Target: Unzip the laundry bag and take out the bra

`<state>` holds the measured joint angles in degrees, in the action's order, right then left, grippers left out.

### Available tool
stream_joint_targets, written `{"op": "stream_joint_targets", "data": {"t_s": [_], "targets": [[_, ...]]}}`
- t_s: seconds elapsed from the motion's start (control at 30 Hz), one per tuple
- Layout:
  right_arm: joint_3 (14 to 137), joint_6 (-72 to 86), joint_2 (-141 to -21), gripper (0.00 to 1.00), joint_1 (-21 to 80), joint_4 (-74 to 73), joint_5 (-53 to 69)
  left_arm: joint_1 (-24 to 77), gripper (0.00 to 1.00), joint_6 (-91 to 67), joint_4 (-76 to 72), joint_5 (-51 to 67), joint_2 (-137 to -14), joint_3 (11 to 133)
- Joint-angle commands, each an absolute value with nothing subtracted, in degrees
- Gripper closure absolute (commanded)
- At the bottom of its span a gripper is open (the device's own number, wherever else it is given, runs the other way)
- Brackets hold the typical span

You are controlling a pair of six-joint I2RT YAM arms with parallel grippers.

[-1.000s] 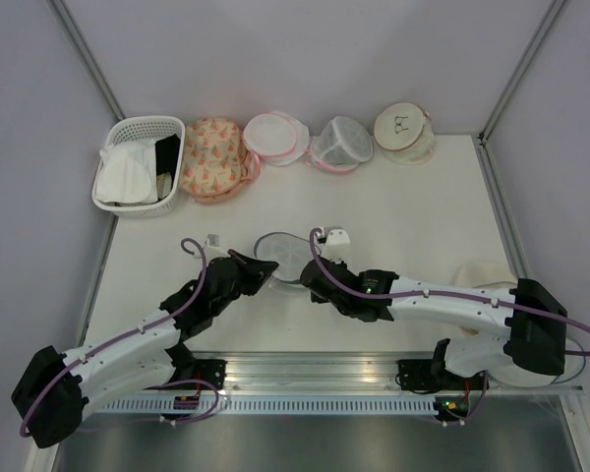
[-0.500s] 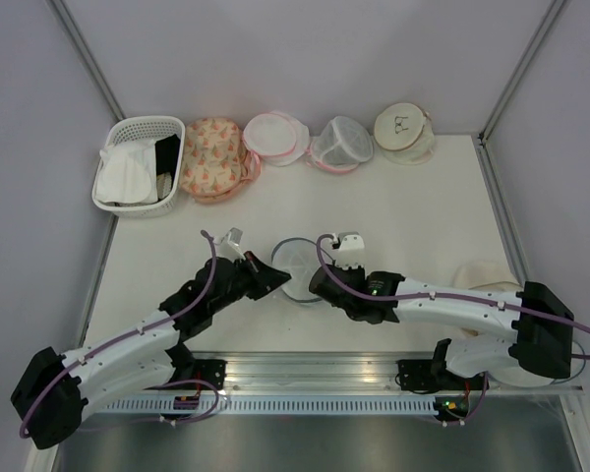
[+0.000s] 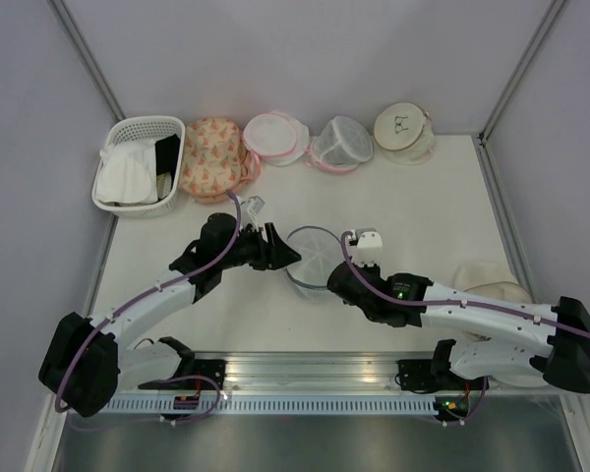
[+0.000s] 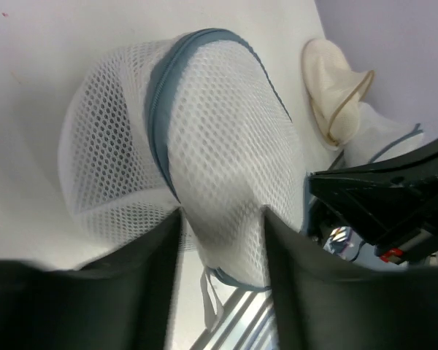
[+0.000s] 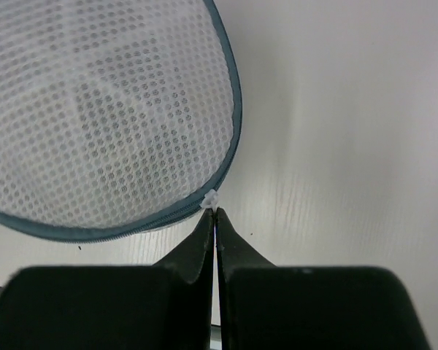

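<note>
The laundry bag [image 3: 312, 256] is a round white mesh drum with a grey-blue zipper rim, lying mid-table between both arms. My left gripper [image 3: 283, 258] is open at the bag's left edge; in the left wrist view the mesh [image 4: 226, 182] lies beyond my parted fingers [image 4: 160, 248]. My right gripper [image 3: 332, 280] is shut on the small white zipper pull [image 5: 210, 198] at the bag's rim [image 5: 131, 227], with the mesh face [image 5: 102, 109] just above it. The bra is hidden; only a faint grey shade shows through the mesh.
At the back stand a white basket [image 3: 138, 165] with cloths, a floral pink bag [image 3: 212, 157], two pink-trimmed mesh bags [image 3: 275, 138] [image 3: 340, 144] and a beige round bag [image 3: 403, 130]. A cream bag [image 3: 487, 275] lies at the right. A metal rail [image 3: 324, 374] runs along the near edge.
Both grippers and the bag have moved right and slightly farther back. The left arm has stretched out. The bag now sits between them, held only by the right gripper.
</note>
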<state>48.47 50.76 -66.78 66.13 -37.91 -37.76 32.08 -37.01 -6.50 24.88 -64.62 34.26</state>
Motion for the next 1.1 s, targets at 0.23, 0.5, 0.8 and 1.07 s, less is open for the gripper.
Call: {"op": "stream_joint_targets", "data": {"t_s": [0.23, 0.5, 0.8, 1.07], "targets": [[46.32, 49.04, -66.01, 0.99, 65.74, -32.18, -32.89, 31.29, 0.13, -46.65, 12.25, 0.39, -52.84, 34.81], [42.89, 48.86, -68.64, 1.0, 65.74, -10.82, -8.8, 34.27, 0.05, -66.59, 15.12, 10.18, -37.71, 25.24], [42.01, 54.76, -73.47, 0.99, 65.74, 5.0, -0.18, 47.53, 0.04, -78.66, 8.35, 9.33, -39.02, 22.15], [42.98, 53.35, -73.65, 1.0, 65.83, 2.55, -0.7, 48.6, 0.05, -85.25, 8.09, 0.27, -38.32, 18.63]]}}
